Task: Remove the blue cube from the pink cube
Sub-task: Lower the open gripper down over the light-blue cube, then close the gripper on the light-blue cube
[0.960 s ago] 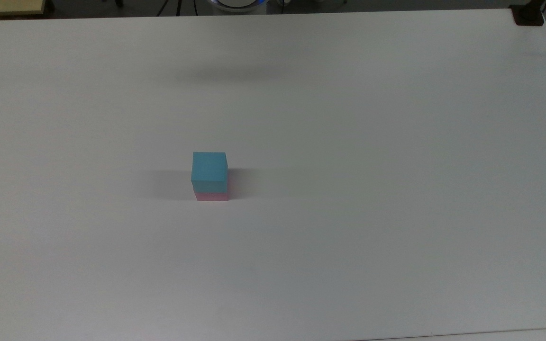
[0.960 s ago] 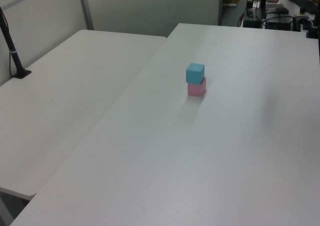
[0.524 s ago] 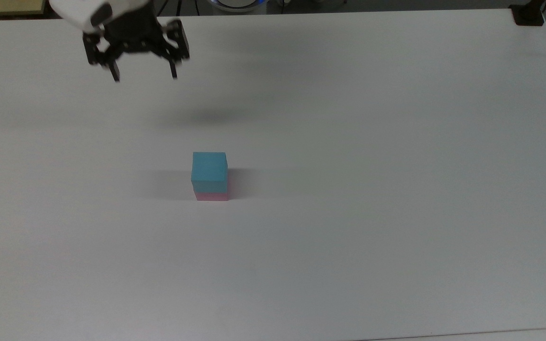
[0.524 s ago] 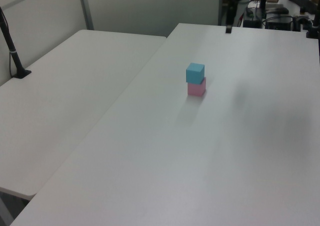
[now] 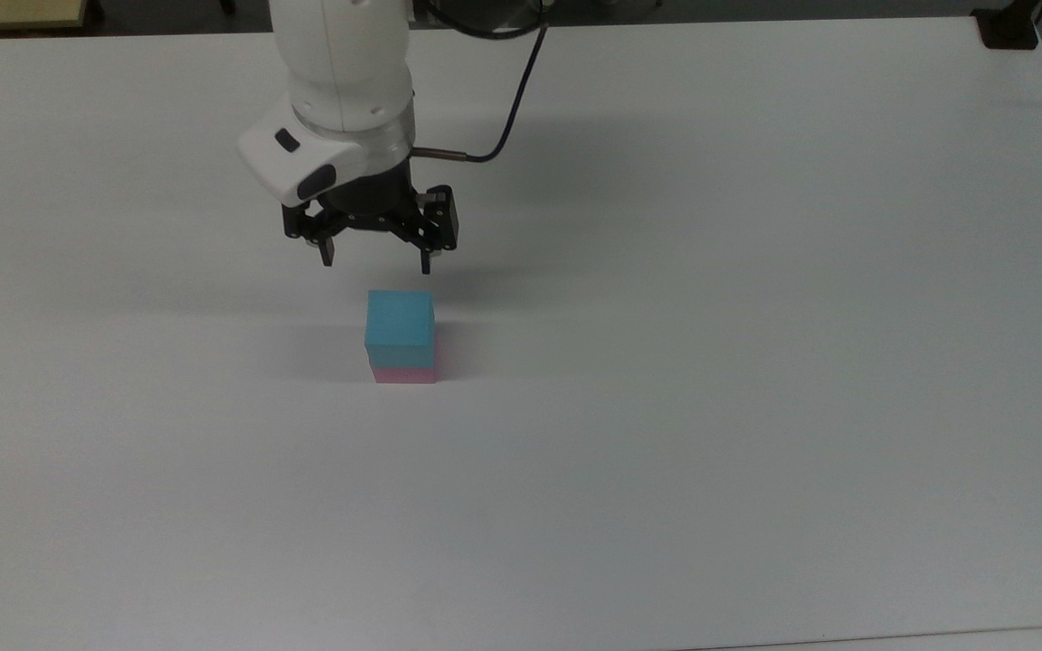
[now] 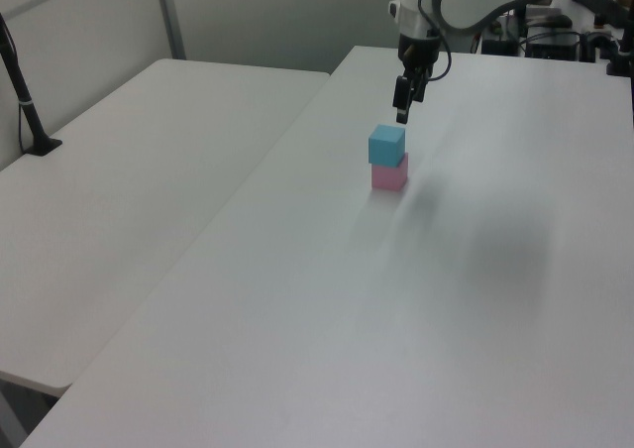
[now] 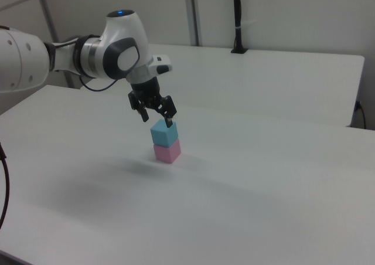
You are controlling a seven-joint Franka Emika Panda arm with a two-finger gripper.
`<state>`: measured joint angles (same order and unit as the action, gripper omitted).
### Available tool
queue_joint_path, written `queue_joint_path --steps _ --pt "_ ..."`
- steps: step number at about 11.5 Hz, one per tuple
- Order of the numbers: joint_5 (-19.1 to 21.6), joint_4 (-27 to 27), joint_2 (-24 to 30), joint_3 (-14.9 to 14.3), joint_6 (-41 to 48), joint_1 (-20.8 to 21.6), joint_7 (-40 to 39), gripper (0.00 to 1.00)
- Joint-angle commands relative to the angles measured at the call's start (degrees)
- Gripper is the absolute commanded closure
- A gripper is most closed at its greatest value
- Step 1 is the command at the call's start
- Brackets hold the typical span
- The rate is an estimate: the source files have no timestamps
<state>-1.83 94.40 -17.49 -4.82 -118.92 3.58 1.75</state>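
Hanging above the table (image 5: 756, 362) with its fingers spread and nothing between them, the gripper (image 5: 375, 262) is sitting just over the blue cube (image 5: 400, 325), a little to the far side of it in the top view and not touching it. In the left view the gripper (image 6: 404, 109) is seen edge-on, so the gap between its fingers is hard to read there; the right view is showing the gripper (image 7: 157, 119) with both fingers pointing down beside the cube's upper edge. The blue cube (image 7: 163, 133) is resting squarely on the pink cube (image 7: 167, 152), faces roughly aligned, with no long axis to either. In the top view only a thin strip of the pink cube (image 5: 404, 373) is showing beneath the blue one, and any mark on its top is covered. The arm (image 5: 345, 63) is being cut off by the top view's upper edge. A moment ago the gripper was far off toward the top view's upper left; it has since come in close to the stack, which has not moved.
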Motion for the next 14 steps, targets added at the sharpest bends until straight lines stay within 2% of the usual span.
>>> queue_joint_path --steps 1,6,7,8,9,10,14 --pt "-0.4 0.4 -2.0 1.0 -3.6 0.3 4.0 0.0" --pt "-1.2 0.2 -5.2 1.7 -5.8 0.3 6.8 0.0" --pt "-1.5 0.2 -5.8 2.8 -8.7 0.2 9.0 0.07" --pt "-1.5 0.2 -5.9 2.9 -9.0 0.1 9.8 0.31" --pt "-1.4 0.1 -5.5 2.9 -8.8 0.0 9.8 0.49" --pt "-1.3 -0.7 -5.2 2.9 -8.7 -0.2 9.5 0.6" --pt "-1.3 -1.3 -2.6 2.9 -8.5 -4.9 4.0 0.62"
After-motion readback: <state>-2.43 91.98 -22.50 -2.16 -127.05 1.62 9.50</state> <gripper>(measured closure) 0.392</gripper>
